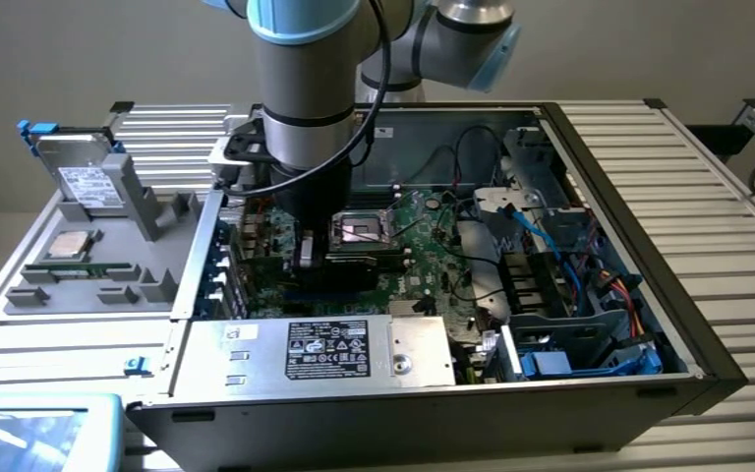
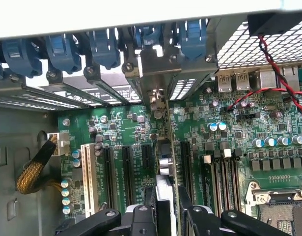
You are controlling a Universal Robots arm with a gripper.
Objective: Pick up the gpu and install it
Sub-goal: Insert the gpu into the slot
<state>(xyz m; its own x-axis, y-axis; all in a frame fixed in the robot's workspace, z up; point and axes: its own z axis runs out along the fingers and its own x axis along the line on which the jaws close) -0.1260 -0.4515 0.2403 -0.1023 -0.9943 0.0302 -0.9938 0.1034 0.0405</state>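
Note:
The gpu (image 2: 165,147) stands on edge over the green motherboard (image 2: 121,128), between the black expansion slots. Its silver end bracket (image 2: 158,73) reaches up to the case's rear wall. My gripper (image 2: 165,199) is shut on the card's upper edge, one black finger on each side. In the exterior view the arm reaches down into the open computer case (image 1: 613,167). There the gripper (image 1: 306,258) sits just beside the CPU socket (image 1: 362,229), with the gpu's dark body (image 1: 365,267) low against the board.
Blue slot clips (image 2: 104,46) line the rear wall above the card. A white slot (image 2: 87,177) and a braided cable (image 2: 33,172) lie to one side, memory slots (image 2: 224,177) to the other. Outside the case, a grey tray (image 1: 36,295) holds a hard drive (image 1: 89,182).

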